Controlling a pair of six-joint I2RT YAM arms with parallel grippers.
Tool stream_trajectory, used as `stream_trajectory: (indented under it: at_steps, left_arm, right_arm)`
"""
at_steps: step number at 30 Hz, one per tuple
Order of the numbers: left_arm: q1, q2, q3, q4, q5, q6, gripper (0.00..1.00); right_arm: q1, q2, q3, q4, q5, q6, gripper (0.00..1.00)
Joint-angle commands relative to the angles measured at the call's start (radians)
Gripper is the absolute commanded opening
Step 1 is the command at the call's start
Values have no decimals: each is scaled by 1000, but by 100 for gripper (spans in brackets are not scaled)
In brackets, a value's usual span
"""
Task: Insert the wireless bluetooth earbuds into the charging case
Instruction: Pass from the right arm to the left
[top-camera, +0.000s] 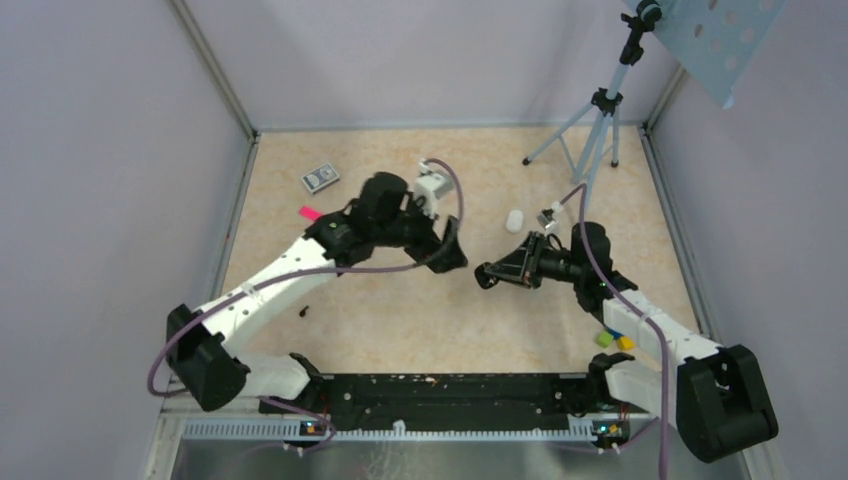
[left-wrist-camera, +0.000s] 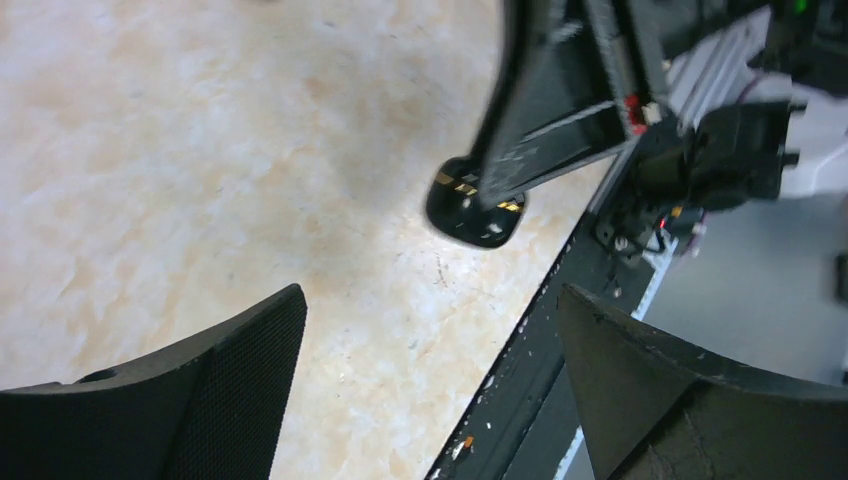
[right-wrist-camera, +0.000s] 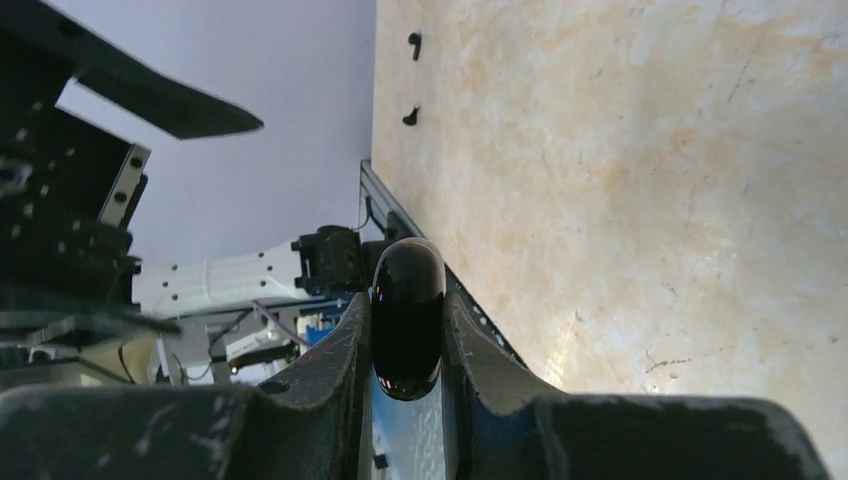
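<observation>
Right gripper (right-wrist-camera: 405, 305) is pinching the charging case (right-wrist-camera: 407, 330) on edge, one finger pressed to each broad glossy face. In the left wrist view the same case (left-wrist-camera: 470, 222) shows as a dark oval under the right finger, held well clear of the table (left-wrist-camera: 200, 150). Whether the lid is open cannot be told; in the right wrist view it reads as a closed pebble. Left gripper (left-wrist-camera: 430, 330) is spread wide and empty, facing the case from close by; in the top view the left gripper (top-camera: 452, 258) and right gripper (top-camera: 485, 273) are near each other at mid-table. Earbuds: apparently the two small black pieces on the table near the top of the right wrist view. The white pill-shaped object (top-camera: 514, 220) beyond the right gripper is too large to be one. Judgement: the step in hand is holding and presenting the case, with insertion not begun. The next move calls for getting the lid open while the right gripper keeps the case steady, and for fetching the earbuds. Risk: the smooth case may slip or twist in the pinch.
</observation>
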Motion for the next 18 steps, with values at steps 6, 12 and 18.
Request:
stream_trajectory:
  at_steps: [6,12,18]
  left_arm:
    - [223,-278,-453,644,226,-542,99]
    - [222,-165,-501,914,371,-786,99]
    - [220,-34,-598,1435,471,-1084,96]
  right_arm:
    - [-25,-65,13,127,136,29,0]
    - [-8,-109,-92,410,202,181,0]
    - [13,-135,-128,554,249,247,0]
